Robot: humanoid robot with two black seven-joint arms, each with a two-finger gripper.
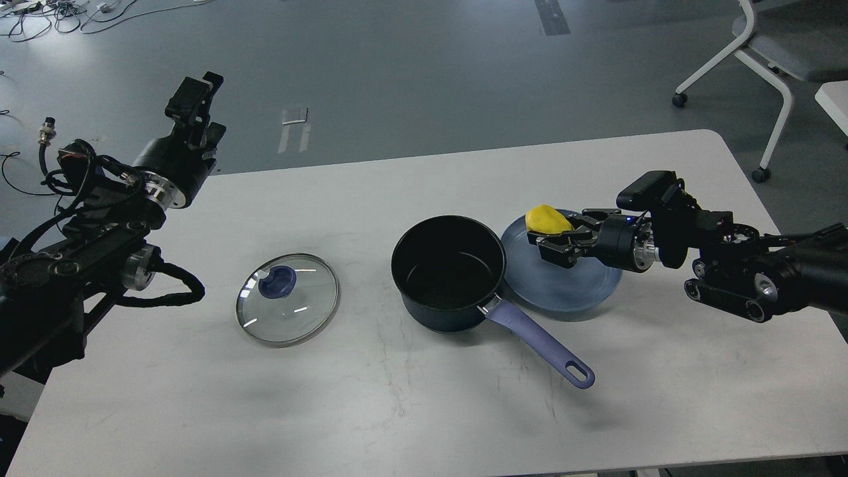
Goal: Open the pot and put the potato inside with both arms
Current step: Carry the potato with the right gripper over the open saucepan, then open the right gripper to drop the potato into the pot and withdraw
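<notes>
I had the pot (449, 273) sitting open near the middle of the white counter (662, 371), its black inside bare and its periwinkle handle (540, 344) running toward the front right, away from the pot's wall. The glass lid (287, 308) lay flat on the counter to the left of the pot, well apart from it, with its blue knob (277, 282) facing up. Just to the right of the pot, touching or nearly touching its rim, sat a flat blue-grey plate (583, 298).

My right gripper (553, 242) reached in from the right of the pot and hung over the plate's far-left part. Its fingers were closed around the potato (547, 219), the yellow lump showing above the black fingers, close beside the pot's right rim and not yet over its opening. I could not tell whether the potato was clear of the plate or still touching it.

My left gripper (197, 93) was far to the left of the pot, beyond the counter's back-left corner, pointing up and away. It held nothing, and its fingers were open.

A white chair (762, 59) stood on the grey floor behind the counter, off to the pot's far right.
</notes>
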